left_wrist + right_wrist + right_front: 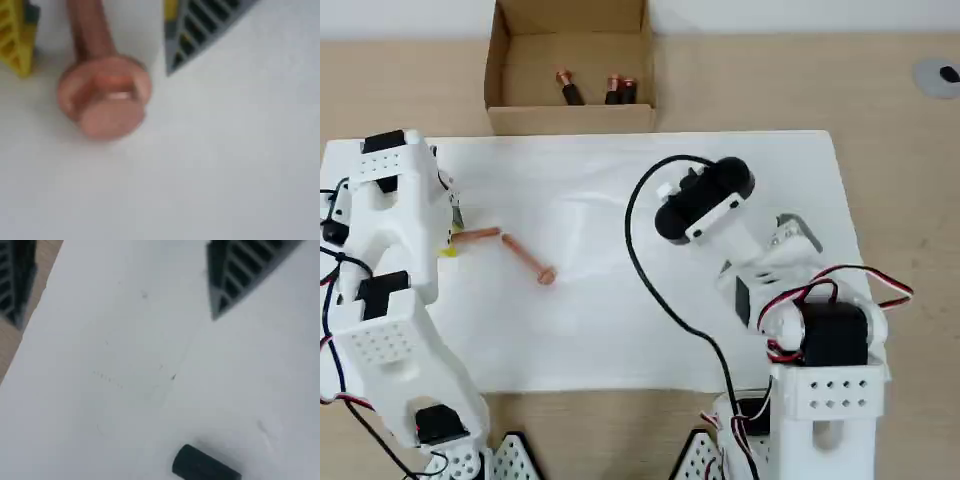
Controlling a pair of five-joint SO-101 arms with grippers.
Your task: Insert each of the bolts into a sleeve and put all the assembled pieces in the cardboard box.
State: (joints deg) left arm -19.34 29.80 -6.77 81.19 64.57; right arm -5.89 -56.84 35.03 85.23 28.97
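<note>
Currently — left claw [97,52] jaws apart, straddling the shaft of a copper flanged bolt [102,95] lying near the surface's [905,200] left edge, not clamped. Second copper bolt [528,260] just beside it, toward the middle. Right claw [125,290] spread, empty, over the white sheet [150,365], short black cylindrical sleeve [204,466] nearby. Brown cardboard box [570,118] at far edge holds finished pieces [615,90]. Risk: round shaft rolls as jaws close — off-centre pinch could flick it into its neighbour.
</note>
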